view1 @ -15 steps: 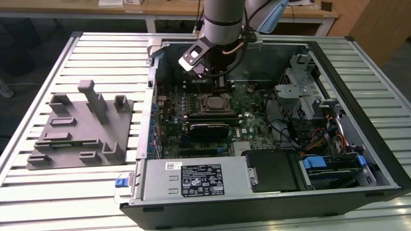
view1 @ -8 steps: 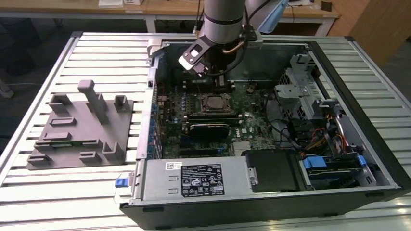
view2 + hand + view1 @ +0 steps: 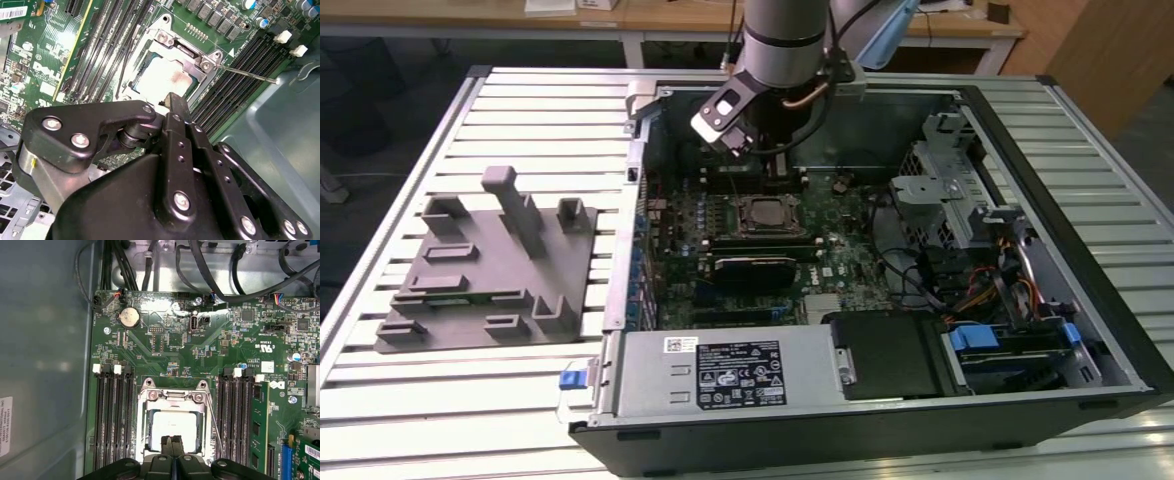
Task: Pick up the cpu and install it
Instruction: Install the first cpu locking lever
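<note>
The slatted counter (image 3: 520, 100) carries an open case (image 3: 854, 445). I judge the placing done: the cpu (image 3: 172, 424) sits in its socket on the board, framed by the bracket. My gripper (image 3: 172, 441) hovers just above its edge, fingers together and holding nothing.

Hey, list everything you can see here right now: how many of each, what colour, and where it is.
cpu: one, pale silver, in the motherboard's socket.
motherboard: one, green, inside the case.
coin cell: one, silver, on the motherboard.
computer case: one, black, open, on the table.
silver box: one, labelled, at the case's near end.
fixture: one, grey, with upright posts, on the table at the exterior view's left.
table: one, pale slatted metal.
arm: one, grey, above the case.
claw: one, black, shut, close over the cpu.
</note>
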Available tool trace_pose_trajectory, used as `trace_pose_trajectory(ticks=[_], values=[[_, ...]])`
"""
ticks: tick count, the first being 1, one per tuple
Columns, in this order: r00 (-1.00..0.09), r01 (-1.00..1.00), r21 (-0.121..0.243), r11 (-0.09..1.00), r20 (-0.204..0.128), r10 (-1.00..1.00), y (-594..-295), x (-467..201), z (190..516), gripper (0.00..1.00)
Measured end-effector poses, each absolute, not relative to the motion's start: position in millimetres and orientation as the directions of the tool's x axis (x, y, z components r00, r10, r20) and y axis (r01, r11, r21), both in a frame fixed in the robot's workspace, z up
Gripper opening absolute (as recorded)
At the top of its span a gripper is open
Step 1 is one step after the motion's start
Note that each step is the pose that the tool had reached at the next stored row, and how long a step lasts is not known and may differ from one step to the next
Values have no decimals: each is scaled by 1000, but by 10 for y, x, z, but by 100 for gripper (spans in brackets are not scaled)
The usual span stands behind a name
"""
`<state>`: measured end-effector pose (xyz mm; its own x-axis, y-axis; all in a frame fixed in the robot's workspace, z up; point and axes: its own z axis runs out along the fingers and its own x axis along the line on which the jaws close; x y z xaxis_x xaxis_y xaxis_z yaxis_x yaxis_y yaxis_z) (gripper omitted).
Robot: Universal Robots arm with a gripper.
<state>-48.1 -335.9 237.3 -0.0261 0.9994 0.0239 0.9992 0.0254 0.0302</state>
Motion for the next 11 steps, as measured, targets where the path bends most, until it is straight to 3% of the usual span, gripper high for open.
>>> trace_pose_trajectory(ticks=[11], values=[[-26, 999, 30, 25, 24, 999, -3359, -482, 2424, 11]])
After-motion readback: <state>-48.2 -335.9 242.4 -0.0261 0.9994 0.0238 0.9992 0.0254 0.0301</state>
